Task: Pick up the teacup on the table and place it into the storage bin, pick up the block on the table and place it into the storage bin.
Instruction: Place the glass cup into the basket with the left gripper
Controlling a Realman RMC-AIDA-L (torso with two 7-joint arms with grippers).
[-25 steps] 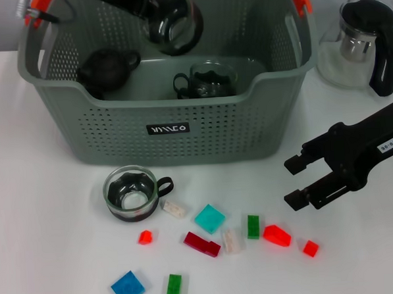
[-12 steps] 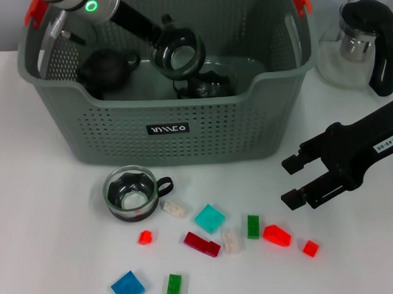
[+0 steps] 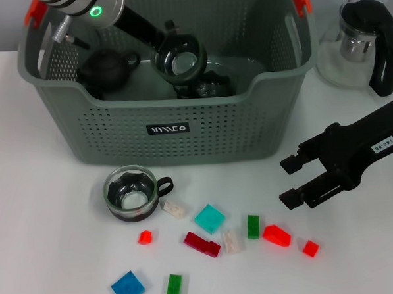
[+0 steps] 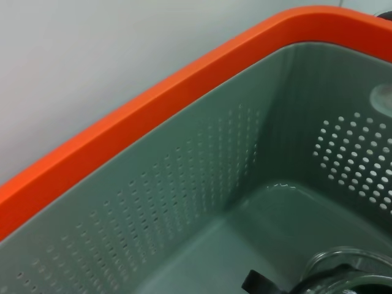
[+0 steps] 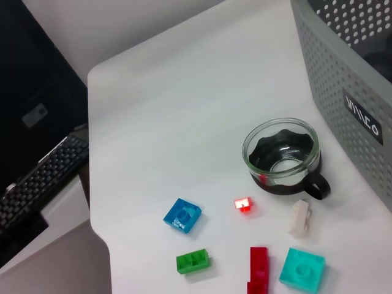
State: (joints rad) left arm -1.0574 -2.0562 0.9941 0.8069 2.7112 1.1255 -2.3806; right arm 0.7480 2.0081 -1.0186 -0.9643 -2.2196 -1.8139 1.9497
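Perforated grey-green storage bin (image 3: 175, 115), left gripper (image 3: 178, 56) clasping glass teacup (image 3: 181, 61) inside, right gripper (image 3: 292, 180) open.

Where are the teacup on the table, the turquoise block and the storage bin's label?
teacup (image 3: 128, 193), head view, glass rim.
turquoise block (image 3: 209, 219), head view, top face.
storage bin label (image 3: 168, 129), head view, black plate.

white table (image 3: 41, 194): bin (image 3: 182, 131), teacup (image 3: 129, 193), blocks (image 3: 209, 219)
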